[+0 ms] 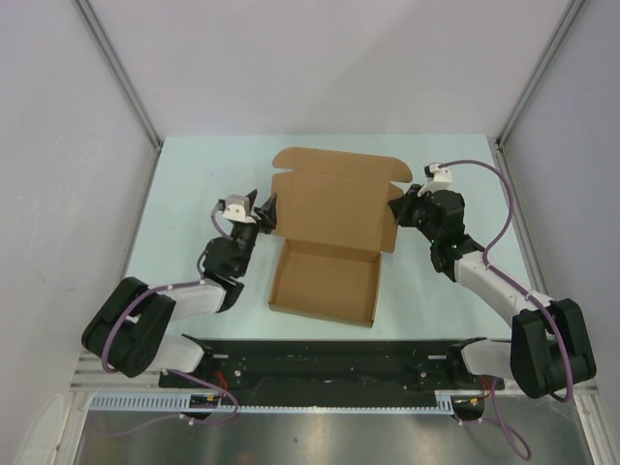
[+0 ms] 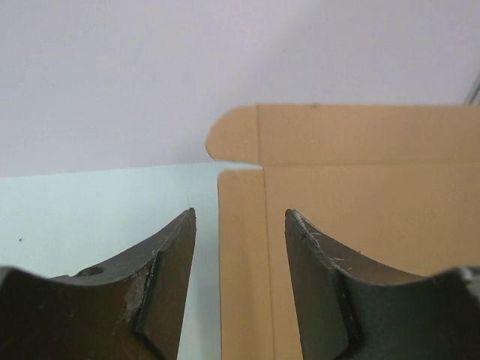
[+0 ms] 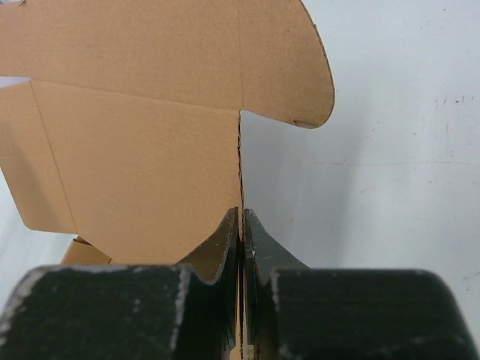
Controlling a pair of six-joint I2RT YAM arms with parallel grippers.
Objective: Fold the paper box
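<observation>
Lid-fold step: paper box (image 1: 325, 276) sits mid table (image 1: 189, 184), tray formed, lid panel up; right claw (image 3: 241, 214) is clamped on the lid's right edge, left claw (image 2: 240, 214) apart around its left edge, so next prob. needs left to close, then both tip lid fwd.

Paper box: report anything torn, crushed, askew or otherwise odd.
No damage: the paper box shows no tears or crushing. It sits slightly skewed on the table. Right fingers pinch its right edge; left fingers stand open at its left edge.
</observation>
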